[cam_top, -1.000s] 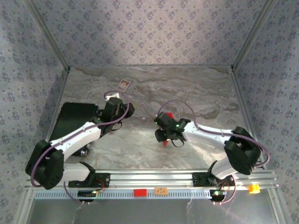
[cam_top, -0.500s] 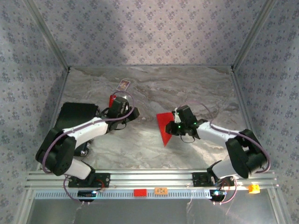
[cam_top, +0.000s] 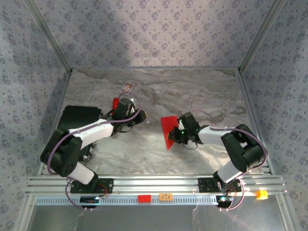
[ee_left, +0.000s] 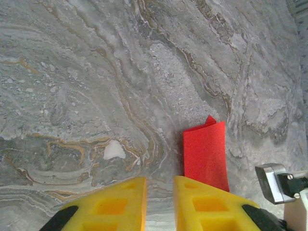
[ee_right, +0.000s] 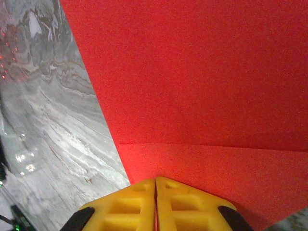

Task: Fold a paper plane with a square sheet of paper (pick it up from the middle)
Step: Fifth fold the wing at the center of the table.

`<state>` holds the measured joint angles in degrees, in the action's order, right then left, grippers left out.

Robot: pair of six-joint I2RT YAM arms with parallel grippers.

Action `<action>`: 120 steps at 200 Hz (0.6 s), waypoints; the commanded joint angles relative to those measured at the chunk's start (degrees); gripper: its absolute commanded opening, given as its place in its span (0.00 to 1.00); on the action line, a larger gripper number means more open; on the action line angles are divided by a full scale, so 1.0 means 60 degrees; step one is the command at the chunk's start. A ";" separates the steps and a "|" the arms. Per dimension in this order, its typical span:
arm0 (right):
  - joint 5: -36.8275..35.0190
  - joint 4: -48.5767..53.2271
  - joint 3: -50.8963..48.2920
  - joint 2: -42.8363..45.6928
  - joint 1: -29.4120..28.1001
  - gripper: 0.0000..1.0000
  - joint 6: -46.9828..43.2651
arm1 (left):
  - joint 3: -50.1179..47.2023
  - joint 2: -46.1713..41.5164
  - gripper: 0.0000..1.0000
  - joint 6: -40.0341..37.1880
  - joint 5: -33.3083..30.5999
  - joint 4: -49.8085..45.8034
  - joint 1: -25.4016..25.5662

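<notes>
Clamps the sheet [cam_top: 168,129] mid-bench [cam_top: 192,91] in fully shut right fingers [ee_right: 185,204], hangs left fingers [ee_left: 120,204] barely apart and empty well aside; best to lift slow and level, sparing the crease.

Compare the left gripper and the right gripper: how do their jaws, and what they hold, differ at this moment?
The left gripper has its jaws slightly apart, while the right gripper has its jaws pressed together. The left gripper holds nothing, and the bare table shows through its gap. The right gripper pinches the red square sheet of paper. Both have yellow jaws.
</notes>
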<state>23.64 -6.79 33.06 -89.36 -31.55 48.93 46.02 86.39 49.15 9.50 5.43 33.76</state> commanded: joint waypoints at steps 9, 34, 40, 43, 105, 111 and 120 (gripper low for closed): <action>-0.0514 -0.0461 -0.0680 -0.0211 -0.0406 0.11 0.2226 | 0.0306 0.0234 0.20 0.0027 0.0358 0.0205 0.0013; -0.0714 -0.1508 -0.0963 -0.0078 -0.0799 0.12 0.3689 | 0.0403 0.0474 0.18 0.0101 0.0721 0.0372 0.0018; -0.0670 -0.1856 -0.1043 -0.0046 -0.0879 0.12 0.3998 | 0.0457 0.0555 0.18 0.0110 0.0829 0.0405 0.0014; -0.0640 -0.2046 -0.1066 -0.0037 -0.0892 0.12 0.4104 | 0.0491 0.0590 0.18 0.0114 0.0878 0.0408 0.0013; -0.1162 -0.1299 -0.1061 0.1724 -0.0537 0.18 0.2760 | 0.1344 0.1808 0.13 0.0088 0.2577 0.0888 0.0194; -0.1157 -0.0984 -0.1018 0.1837 -0.0390 0.18 0.2560 | 0.1491 0.2001 0.13 0.0121 0.2761 0.0925 0.0243; -0.1140 -0.0575 -0.1006 0.1976 -0.0172 0.18 0.2283 | 0.1705 0.2279 0.11 0.0178 0.3049 0.0976 0.0346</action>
<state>18.87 -17.87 26.76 -80.34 -35.22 67.85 52.34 96.55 49.58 20.95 8.54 34.30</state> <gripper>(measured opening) 0.174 0.130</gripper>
